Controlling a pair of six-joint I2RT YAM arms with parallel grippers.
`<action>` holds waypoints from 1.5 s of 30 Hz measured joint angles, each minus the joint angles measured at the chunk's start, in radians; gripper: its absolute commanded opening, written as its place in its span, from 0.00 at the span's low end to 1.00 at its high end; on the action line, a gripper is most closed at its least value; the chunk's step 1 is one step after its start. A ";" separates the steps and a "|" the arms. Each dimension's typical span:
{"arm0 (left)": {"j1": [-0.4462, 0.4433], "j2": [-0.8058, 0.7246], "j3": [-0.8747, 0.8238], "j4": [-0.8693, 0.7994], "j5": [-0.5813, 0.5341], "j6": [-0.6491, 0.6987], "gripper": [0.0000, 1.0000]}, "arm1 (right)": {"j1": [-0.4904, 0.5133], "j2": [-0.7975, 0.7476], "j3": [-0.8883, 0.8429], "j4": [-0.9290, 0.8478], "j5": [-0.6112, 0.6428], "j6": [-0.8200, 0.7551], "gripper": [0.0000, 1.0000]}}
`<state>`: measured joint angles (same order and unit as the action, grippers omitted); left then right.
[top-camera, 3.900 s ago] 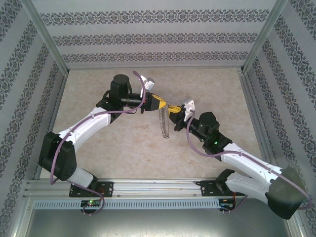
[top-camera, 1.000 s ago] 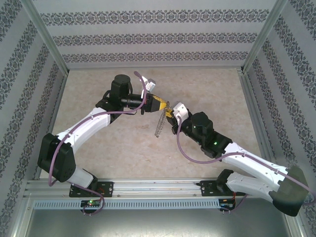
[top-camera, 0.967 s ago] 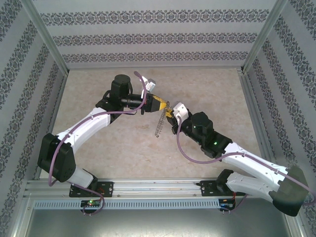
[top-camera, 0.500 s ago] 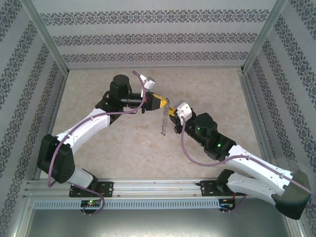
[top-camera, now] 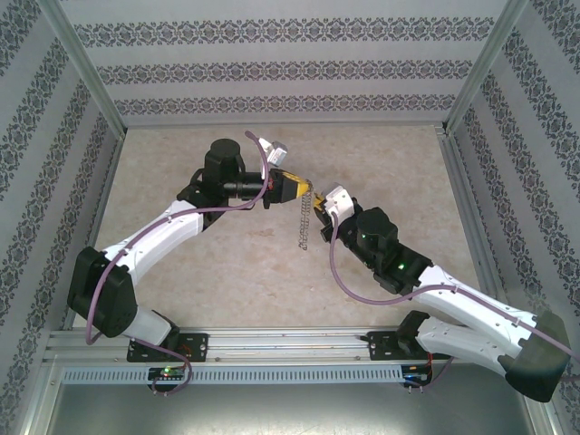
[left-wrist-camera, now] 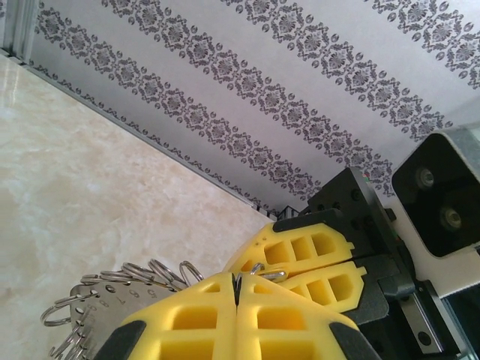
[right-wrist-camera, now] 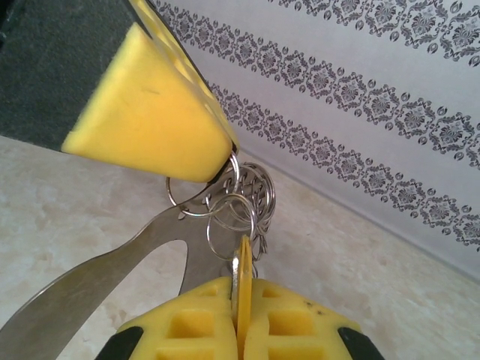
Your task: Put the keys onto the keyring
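**Status of the task – threading stage**

1. The left gripper (left-wrist-camera: 236, 298) was fully closed. Its yellow fingers pinched one wire loop of the keyring (right-wrist-camera: 238, 196) at their tips.
2. The keyring hung from that grip in the air above the counter (top-camera: 227, 272), between the two arms. A bunch of small rings was gathered under the fingertips, and a flat metal plate (right-wrist-camera: 97, 274) trailed down from the bunch.
3. The right gripper (right-wrist-camera: 241, 294) was also closed, clamped on the key (right-wrist-camera: 242, 262). The key stood edge-on between the fingers, so only a thin brass strip showed above them.
4. The two grippers stood tip to tip, very near each other. The exposed end of the key reached up into the lowest rings of the bunch.

**Done, as far as could be judged**

- Both items were picked up and held off the counter.
- The key was brought to the rings and lined up with them.

**Left to do**

- The key was not confirmed as threaded. Its hole was hidden, and the rings overlapped its tip, so it could not be told whether any wire passed through it.
- The key probably had to be worked along a ring until it hung freely – then the right gripper could let go.
- One key was visible; whether others waited could not be told.
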<state>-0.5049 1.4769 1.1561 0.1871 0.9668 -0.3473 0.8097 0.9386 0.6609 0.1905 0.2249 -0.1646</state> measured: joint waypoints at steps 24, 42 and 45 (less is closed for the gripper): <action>-0.033 -0.002 0.000 0.009 -0.143 -0.072 0.00 | 0.026 0.057 0.031 0.030 0.003 -0.002 0.00; -0.039 -0.005 0.000 -0.024 -0.130 0.002 0.00 | -0.032 0.039 0.064 -0.094 0.055 -0.113 0.00; -0.041 -0.005 0.001 -0.024 -0.124 0.007 0.00 | -0.035 0.039 0.064 -0.094 0.058 -0.128 0.00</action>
<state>-0.5461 1.4723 1.1568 0.1627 0.8425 -0.3405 0.7742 0.9779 0.7254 0.0967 0.2829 -0.2928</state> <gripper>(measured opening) 0.053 0.075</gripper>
